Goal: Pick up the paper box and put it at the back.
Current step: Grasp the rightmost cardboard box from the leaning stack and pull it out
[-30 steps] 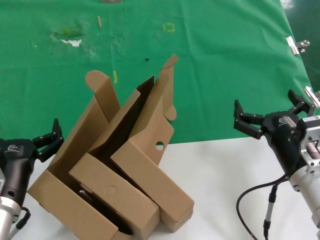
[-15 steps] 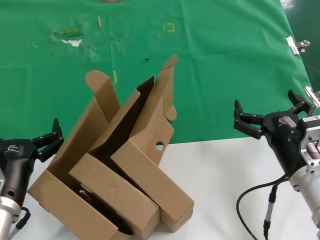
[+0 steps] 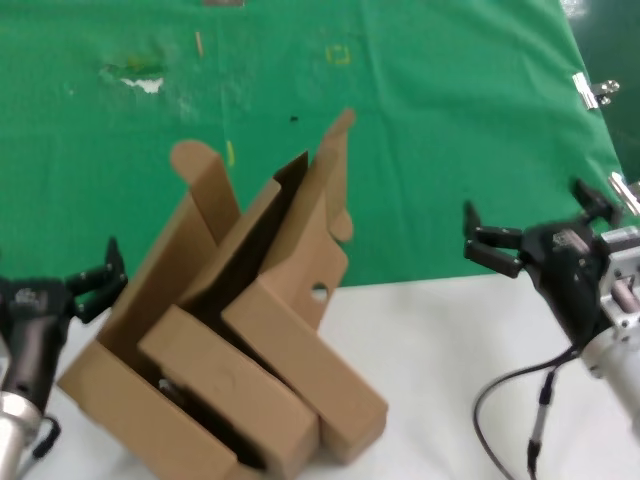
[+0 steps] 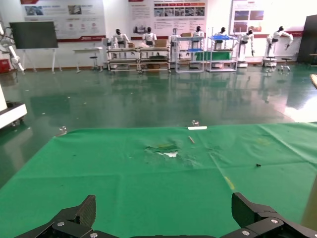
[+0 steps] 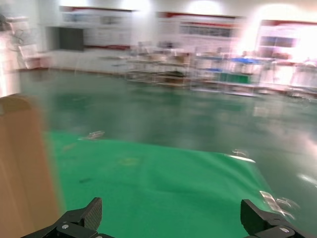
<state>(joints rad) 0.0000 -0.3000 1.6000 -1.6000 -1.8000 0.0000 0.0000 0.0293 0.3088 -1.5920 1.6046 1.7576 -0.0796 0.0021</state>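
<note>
The paper box (image 3: 265, 290) is sitting at the front of the desk (image 3: 440, 350), mostly on the white part with its raised lid reaching back over the edge of the green cloth. It's tilted up at an angle, lid open, rounded ear flaps sticking up, and you can see a small round hole punched in one panel. It's leaning in against the two other brown cardboard boxes (image 3: 240, 400) that are nested with it, so the whole lot reads as one jumbled pile.

The back (image 3: 430, 120), meaning the green cloth stretch, has small yellow marks and a worn whitish patch on the left side, and there's a metal clip (image 3: 596, 90) on its right edge.

The left claw (image 3: 88, 283) is down at the lower left, just beside the box pile, fingers spread apart and gripping nothing. From the left wrist view the two fingertips (image 4: 79, 218) are wide apart with only green cloth between them.

The right claw (image 3: 530, 222) hangs over on the right, well apart from the boxes, near where green meets white. It's also spread wide and has hold of nothing. The right wrist view shows a brown edge of the box at one side.
</note>
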